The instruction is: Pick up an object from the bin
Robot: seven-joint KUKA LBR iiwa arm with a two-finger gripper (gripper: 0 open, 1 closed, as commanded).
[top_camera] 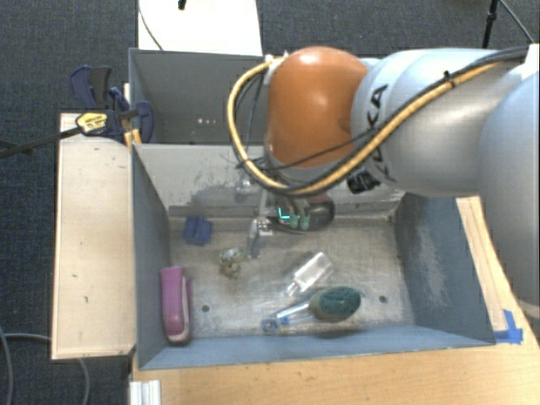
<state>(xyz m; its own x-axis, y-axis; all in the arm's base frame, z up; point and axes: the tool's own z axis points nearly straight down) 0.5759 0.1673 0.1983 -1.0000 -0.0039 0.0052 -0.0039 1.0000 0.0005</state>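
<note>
**Colleague:** Which thing is closest to the tool at this moment?

**Me:** It is a small brownish lump (229,262). It lies on the floor of the bin (434,264), a little left of the middle. My pincer (257,243) hangs just beside it, a bit toward the back wall and to the right in the camera view.

**Colleague:** Is the pincer spread or pressed together?

**Me:** I cannot tell, because the wrist covers most of it from above.

**Colleague:** What lies around the lump?

**Me:** To the left of the pincer, near the back wall, I see a small blue piece (197,230), apart from the lump. To the right of the lump a clear plastic piece (308,274) lies at a slant. Just in front of it is a dark green brush (337,304) with a blue handle, and the handle points left along the front wall. A long pink thing (175,302) lies beside the left wall, well apart from the others.

**Colleague:** And the arm?

**Me:** The arm (456,125) comes in from the right. Its orange cover (312,108) stands over the back part of the bin, with cables looped around it.
</note>
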